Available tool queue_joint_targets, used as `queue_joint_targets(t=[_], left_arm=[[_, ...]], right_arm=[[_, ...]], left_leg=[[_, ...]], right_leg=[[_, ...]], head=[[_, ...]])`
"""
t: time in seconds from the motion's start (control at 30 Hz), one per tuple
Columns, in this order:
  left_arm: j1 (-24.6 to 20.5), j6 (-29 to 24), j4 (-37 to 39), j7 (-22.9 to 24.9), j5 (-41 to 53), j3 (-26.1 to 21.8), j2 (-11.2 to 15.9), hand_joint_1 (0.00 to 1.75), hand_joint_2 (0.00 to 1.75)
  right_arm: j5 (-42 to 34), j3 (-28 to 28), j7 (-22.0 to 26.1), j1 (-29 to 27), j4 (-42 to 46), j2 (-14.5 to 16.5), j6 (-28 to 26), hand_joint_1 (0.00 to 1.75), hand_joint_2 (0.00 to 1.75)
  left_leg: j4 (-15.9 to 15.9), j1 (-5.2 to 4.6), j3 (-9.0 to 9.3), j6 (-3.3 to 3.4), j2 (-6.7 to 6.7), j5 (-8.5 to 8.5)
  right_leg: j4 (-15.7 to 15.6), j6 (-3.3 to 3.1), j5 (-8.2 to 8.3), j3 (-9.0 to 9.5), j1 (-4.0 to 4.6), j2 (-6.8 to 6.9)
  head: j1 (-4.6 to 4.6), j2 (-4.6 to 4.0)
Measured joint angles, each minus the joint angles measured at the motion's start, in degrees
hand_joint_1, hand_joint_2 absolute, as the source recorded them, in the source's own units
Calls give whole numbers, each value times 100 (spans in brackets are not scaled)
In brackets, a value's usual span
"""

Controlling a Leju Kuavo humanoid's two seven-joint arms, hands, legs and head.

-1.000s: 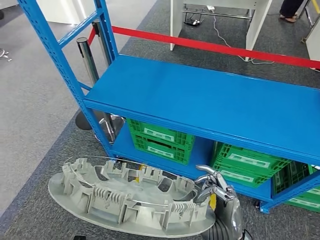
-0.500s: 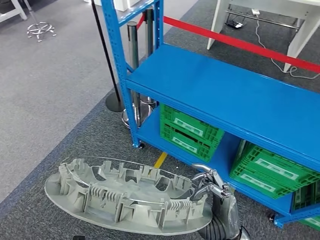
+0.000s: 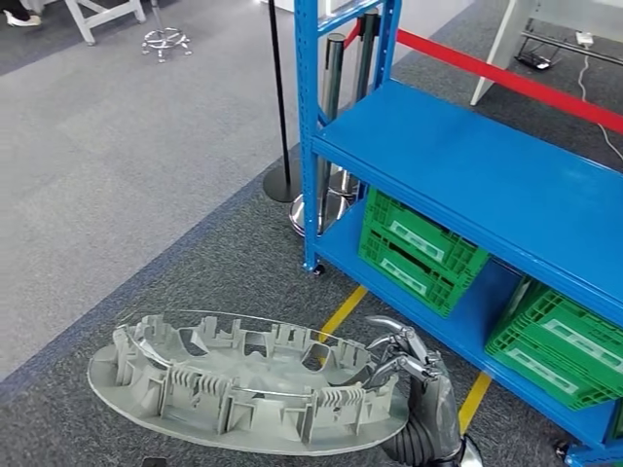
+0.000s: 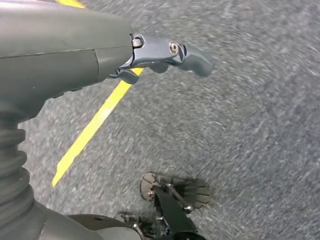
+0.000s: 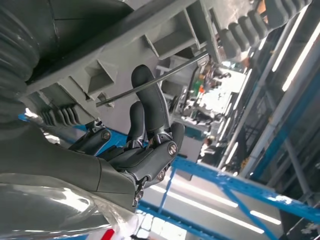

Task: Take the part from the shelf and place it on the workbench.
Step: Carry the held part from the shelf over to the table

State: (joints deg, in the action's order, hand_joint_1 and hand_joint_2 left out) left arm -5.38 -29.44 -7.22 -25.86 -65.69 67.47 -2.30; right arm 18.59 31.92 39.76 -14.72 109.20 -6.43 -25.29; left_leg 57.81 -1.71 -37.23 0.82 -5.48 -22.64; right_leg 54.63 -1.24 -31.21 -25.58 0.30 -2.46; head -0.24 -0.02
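The right hand (image 3: 412, 375) grips the part (image 3: 246, 384) by one end; the carry calls for keeping it level, clear of the shelf (image 3: 470, 185).

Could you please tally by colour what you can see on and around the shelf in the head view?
Grey: 1, the part that the right hand holds.
Green: at least 4 crates, in stacks of two, on the lower level.
Blue: 1 shelf.
Red: 1 barrier belt.
Yellow: 2 stretches of floor line.
Total: at least 9.
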Motion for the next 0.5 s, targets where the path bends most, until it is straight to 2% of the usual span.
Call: queue_joint_targets(t=[0.03,0.07,0.1,0.13,0.17,0.2,0.23,0.27,0.3,0.33,0.37,0.4,0.43,0.47,0.5], left_arm=[[2,-1,3,0,-2,0,1,0,175],[-2,-1,3,0,-2,-1,-4,0,175],[-9,-1,3,0,-2,-1,-5,0,175],[-14,-1,3,0,-1,-1,-7,0,175],[-16,-1,3,0,-1,-1,-7,0,175],[-15,-1,3,0,-1,0,-8,0,175],[-14,-1,3,-1,-1,0,-9,0,175],[-15,-1,3,-2,-2,0,-10,0,175],[-22,1,2,-4,-1,0,-25,0,175],[-34,2,2,-10,1,0,-34,0,175],[-45,4,1,-20,2,0,-44,0,175],[-49,7,1,-33,3,0,-48,0,175],[-43,11,2,-50,7,0,-37,0,175],[-26,15,3,-68,12,0,-28,0,175],[-7,22,4,-84,18,0,-18,0,175]], right_arm=[[1,0,0,-1,-4,8,1,175,175],[1,0,0,-3,-7,15,2,175,175],[1,0,0,-10,-10,22,2,175,175],[1,-1,0,-14,-14,25,2,175,175],[2,-1,0,-16,-18,27,3,175,175],[2,0,0,-14,-22,29,3,175,175],[4,1,0,-11,-25,33,3,175,175],[7,1,0,-7,-26,36,5,175,175],[12,0,0,-3,-25,39,7,175,175],[19,-1,0,1,-25,40,9,175,175],[28,-2,0,7,-25,42,12,175,175],[36,-3,0,16,-25,43,15,175,175],[42,-3,1,24,-25,44,19,175,175],[46,-3,1,32,-25,44,23,175,175],[48,-3,1,37,-25,44,28,175,175]], left_leg=[[196,14,-69,-46,139,-224],[501,49,-150,-97,302,-523],[880,97,-234,-155,404,-805],[1248,154,-293,-213,455,-988],[1511,213,-296,-270,480,-1026],[1615,275,-228,-331,497,-933],[1519,334,-70,-392,525,-764],[1239,388,178,-453,588,-598],[844,414,469,-515,707,-541],[463,412,715,-518,814,-565],[161,393,874,-487,894,-640],[-1,357,924,-421,920,-729],[-50,326,894,-315,876,-752],[-62,309,858,-235,827,-746],[-58,293,824,-161,782,-718]], right_leg=[[-15,-25,54,-58,-20,98],[-18,-39,97,-118,-22,195],[-15,-41,140,-176,-24,292],[-10,-28,184,-237,-28,394],[-2,-8,229,-300,-36,495],[16,18,272,-362,-47,593],[48,50,311,-427,-62,679],[95,84,342,-492,-79,757],[154,122,361,-562,-88,824],[213,166,380,-629,-91,886],[265,209,396,-685,-92,947],[295,256,416,-731,-96,1003],[311,303,443,-754,-112,1060],[319,347,452,-774,-141,1068],[358,383,409,-811,-168,987]], head=[[-10,0],[-19,-1],[-26,0],[-27,1],[-27,1],[-27,1],[-27,1],[-27,1],[-34,1],[-35,1],[-39,1],[-37,1],[-27,1],[-18,1],[-5,1]])
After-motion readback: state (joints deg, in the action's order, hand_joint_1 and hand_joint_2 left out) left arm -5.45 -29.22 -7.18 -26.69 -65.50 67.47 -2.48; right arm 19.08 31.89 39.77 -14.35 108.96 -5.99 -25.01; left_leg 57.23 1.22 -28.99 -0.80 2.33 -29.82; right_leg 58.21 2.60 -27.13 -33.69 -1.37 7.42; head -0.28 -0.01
